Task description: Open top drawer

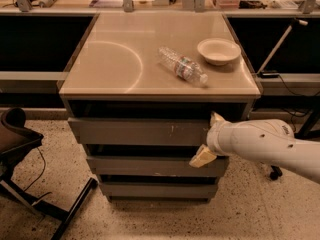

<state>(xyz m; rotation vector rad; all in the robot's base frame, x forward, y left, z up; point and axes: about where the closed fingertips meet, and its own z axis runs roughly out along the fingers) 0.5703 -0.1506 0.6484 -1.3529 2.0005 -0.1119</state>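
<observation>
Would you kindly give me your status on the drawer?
Claw at top drawer's right end. Bottle, bowl above on countertop, not blocking.

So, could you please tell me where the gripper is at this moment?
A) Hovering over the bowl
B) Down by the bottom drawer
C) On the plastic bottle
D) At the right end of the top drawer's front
D: the gripper is at the right end of the top drawer front, well below the bowl and the plastic bottle, which lie on the cabinet top.
</observation>
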